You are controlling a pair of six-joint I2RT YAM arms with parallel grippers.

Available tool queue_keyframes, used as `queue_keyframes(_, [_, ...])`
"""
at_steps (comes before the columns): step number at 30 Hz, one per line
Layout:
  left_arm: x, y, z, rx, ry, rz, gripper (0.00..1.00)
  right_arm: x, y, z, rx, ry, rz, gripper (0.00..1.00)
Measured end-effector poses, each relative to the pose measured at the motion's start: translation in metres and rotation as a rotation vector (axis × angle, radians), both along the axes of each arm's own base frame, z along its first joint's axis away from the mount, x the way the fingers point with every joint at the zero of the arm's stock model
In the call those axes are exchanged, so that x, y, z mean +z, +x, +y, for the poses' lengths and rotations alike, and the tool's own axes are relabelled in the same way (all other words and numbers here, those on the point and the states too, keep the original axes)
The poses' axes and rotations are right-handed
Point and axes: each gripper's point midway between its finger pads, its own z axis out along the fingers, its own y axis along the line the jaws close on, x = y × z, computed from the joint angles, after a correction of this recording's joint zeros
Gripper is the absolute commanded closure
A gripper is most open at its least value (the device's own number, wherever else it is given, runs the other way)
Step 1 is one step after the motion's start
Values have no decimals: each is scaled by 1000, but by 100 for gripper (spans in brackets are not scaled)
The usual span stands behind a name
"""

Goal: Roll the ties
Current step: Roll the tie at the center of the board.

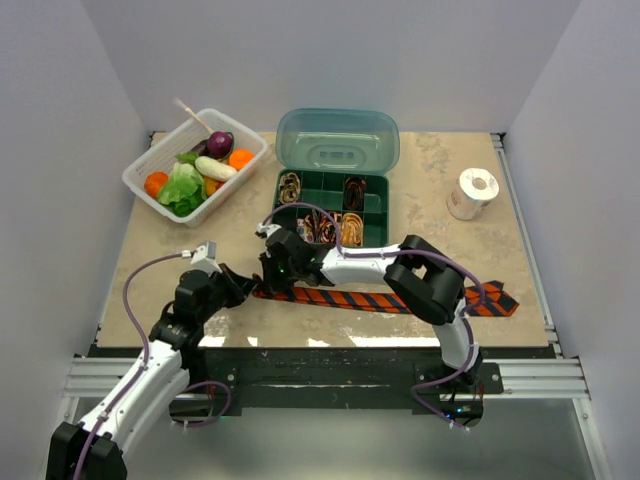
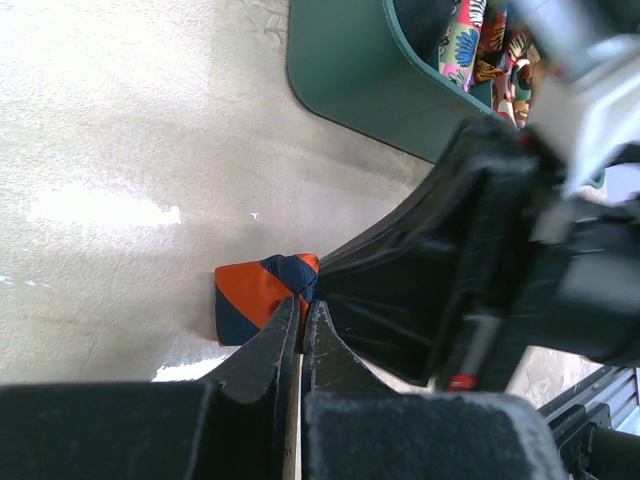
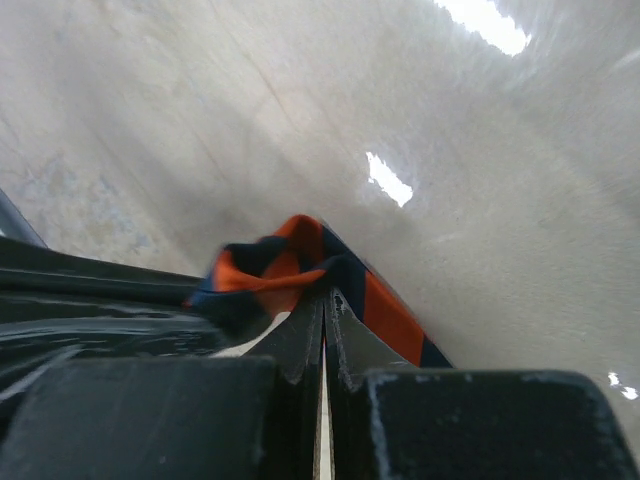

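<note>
The orange-red tie with navy stripes (image 1: pixel 370 299) lies flat along the table's front edge, its wide end at the right. My left gripper (image 1: pixel 248 285) and right gripper (image 1: pixel 270 275) meet at its left end. In the left wrist view the left gripper (image 2: pixel 302 305) is shut, its tips pinching the folded tie end (image 2: pixel 250 295). In the right wrist view the right gripper (image 3: pixel 326 295) is shut on a small curled loop of the tie (image 3: pixel 290 262). Several small coiled ties (image 1: pixel 352 228) sit in the green box; they also show in the left wrist view (image 2: pixel 470 40).
The green compartment box (image 1: pixel 368 195) with its lid (image 1: pixel 338 150) open stands just behind the grippers. A white basket (image 1: pixel 140 170) of toy vegetables is at the back left. A white tape roll (image 1: pixel 472 192) is at the back right. The right arm (image 2: pixel 480 270) crowds the left gripper.
</note>
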Motion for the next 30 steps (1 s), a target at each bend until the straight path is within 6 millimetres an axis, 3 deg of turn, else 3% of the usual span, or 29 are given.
queue_keyframes(2, [-1,-1,1,5,4,4,100,-8,-4,0,-3,6,27,100])
queue_keyframes(11, [-3,-2,2,7,9,11,100,-5,-13,15,-31,158,95,100])
queue_keyframes(30, [-4,-1,2,11,8,2,100,-7,-8,35,-74,354,113,100])
